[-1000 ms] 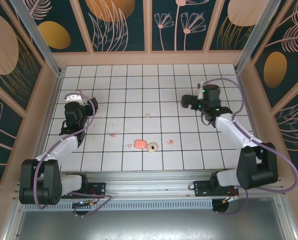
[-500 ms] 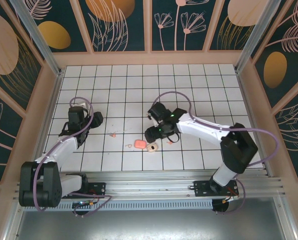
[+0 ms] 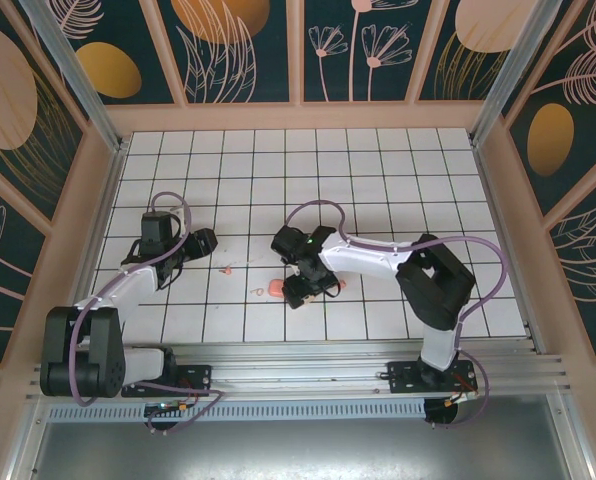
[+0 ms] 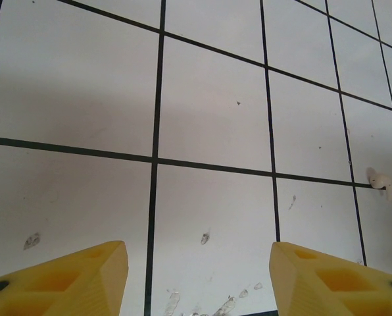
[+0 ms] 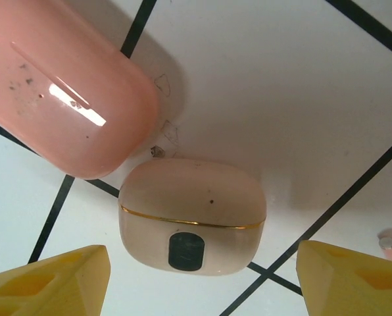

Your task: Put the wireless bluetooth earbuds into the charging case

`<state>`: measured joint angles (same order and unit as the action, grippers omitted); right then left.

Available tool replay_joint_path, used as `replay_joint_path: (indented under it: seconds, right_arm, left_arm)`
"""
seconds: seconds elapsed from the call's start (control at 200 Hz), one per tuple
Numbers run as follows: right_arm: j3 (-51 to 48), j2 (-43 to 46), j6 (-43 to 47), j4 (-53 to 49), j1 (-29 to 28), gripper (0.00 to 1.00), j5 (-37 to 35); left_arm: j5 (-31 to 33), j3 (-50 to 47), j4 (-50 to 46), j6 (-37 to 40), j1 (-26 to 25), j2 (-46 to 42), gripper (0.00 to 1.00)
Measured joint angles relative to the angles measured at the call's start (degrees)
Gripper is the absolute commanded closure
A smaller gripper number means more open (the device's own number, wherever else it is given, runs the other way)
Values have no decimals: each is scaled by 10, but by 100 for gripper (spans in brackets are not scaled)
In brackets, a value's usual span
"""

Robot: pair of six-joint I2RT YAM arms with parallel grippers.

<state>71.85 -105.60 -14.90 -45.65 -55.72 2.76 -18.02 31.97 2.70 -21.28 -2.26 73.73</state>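
Observation:
The charging case [image 5: 193,224], a shut cream pod with a gold seam and a dark button, lies on the grid table. My right gripper [image 5: 202,283] is open right over it, and its yellow fingertips [image 5: 51,283] stand clear on either side. From above, the right gripper [image 3: 300,292] covers the case. One earbud [image 5: 390,243] peeks in at the right edge of the right wrist view. My left gripper [image 4: 199,283] is open over bare tiles, with an earbud [image 4: 380,181] ahead to its right. In the top view the left gripper [image 3: 206,240] is just left of an earbud [image 3: 228,268].
A salmon-pink rounded-square piece [image 5: 64,92] lies against the case's far left side; it is also in the top view [image 3: 276,290]. A further small pale bit [image 3: 258,292] lies left of it. Wooden walls [image 3: 298,115] ring the white grid table [image 3: 378,170].
My right arm has swung from the far right to the middle, and its gripper now hangs over the case. The left gripper has shifted a little to the right.

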Motion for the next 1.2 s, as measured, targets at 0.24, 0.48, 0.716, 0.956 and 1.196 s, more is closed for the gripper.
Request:
replay_joint_path:
  seconds: [0.24, 0.48, 0.716, 0.956, 1.196]
  right_arm:
    - [9, -22, 9, 2, -1, 25, 0]
    - [9, -30, 10, 9, -1, 31, -2]
    - [7, -32, 8, 30, -1, 31, -4]
    - [-10, -32, 5, 46, -1, 39, -11]
    - [-31, -16, -8, 69, -1, 43, -14]
  left_arm:
    - [0, 0, -1, 0, 0, 0, 42]
    - [2, 0, -4, 0, 0, 0, 42]
    - [5, 0, -4, 0, -2, 0, 42]
    - [5, 0, -5, 0, -7, -1, 43]
    - [5, 0, -5, 2, -16, -2, 45]
